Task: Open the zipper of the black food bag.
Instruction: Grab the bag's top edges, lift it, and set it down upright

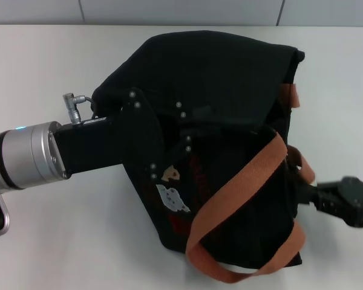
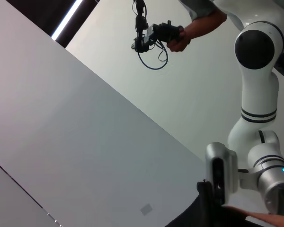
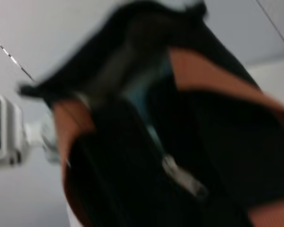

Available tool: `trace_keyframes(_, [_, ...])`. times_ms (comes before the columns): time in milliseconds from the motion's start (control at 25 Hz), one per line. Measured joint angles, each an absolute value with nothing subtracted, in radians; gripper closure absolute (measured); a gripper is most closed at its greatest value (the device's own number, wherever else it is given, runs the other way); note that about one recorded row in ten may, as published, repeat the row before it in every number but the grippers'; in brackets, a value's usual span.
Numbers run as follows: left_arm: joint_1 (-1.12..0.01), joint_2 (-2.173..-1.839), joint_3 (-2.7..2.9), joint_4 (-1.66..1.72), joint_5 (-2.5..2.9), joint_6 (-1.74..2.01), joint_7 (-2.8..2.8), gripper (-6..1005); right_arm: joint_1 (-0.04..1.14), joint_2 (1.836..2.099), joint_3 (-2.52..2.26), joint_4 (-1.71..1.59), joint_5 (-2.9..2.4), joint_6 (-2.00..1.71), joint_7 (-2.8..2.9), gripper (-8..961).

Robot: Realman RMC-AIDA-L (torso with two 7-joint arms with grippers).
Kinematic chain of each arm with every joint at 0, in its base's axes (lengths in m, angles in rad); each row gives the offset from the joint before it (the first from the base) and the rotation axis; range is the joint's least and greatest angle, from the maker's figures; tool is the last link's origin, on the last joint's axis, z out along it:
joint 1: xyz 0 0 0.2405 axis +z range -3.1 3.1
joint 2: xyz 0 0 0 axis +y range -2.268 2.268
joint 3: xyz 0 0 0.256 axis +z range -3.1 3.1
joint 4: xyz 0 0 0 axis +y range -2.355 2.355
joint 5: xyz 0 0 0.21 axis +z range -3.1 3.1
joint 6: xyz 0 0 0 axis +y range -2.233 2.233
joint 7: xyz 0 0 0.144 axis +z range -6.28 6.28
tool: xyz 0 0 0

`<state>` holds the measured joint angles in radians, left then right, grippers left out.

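Note:
The black food bag lies slumped in the middle of the white table, its orange-brown handles trailing toward the front edge and its bear patch facing left. My left gripper reaches in from the left and presses against the bag's dark upper fabric. At the bag's right side, level with a handle, sits my right gripper. The right wrist view looks closely at the bag and shows the zipper's silver pull tab on the dark rim.
The white table spreads around the bag, with a wall seam along its far edge. The left wrist view points upward at wall panels, a white robot arm and a person's hand holding a device.

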<state>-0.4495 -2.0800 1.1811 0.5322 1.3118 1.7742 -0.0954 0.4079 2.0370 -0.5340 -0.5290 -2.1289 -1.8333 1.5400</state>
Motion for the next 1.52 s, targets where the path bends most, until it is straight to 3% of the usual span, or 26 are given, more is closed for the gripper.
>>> trace_keyframes(400, [-0.451, -2.080, 1.181, 0.534, 1.309, 1.772, -0.096, 896, 0.367, 2.030, -0.473, -0.589, -2.224, -1.853, 1.548, 945])
trace_keyframes(520, [-0.452, -2.080, 1.181, 0.534, 1.309, 1.771, -0.097, 895, 0.355, 2.041, -0.426, -0.583, -2.134, -1.887, 1.424, 940])
trace_keyframes(680, [-0.454, -2.080, 1.181, 0.533, 1.309, 1.772, -0.097, 894, 0.346, 2.079, -0.425, -0.574, -2.051, -1.906, 1.236, 932])
trace_keyframes(1120, [-0.456, -2.080, 1.181, 0.532, 1.310, 1.774, -0.097, 892, 0.427, 2.082, -0.449, -0.462, -2.048, -1.830, 1.100, 541])
trace_keyframes(1520, [-0.462, -2.080, 1.181, 0.534, 1.310, 1.775, -0.098, 890, 0.432, 2.081, -0.479, -0.463, -2.045, -1.809, 1.085, 581])
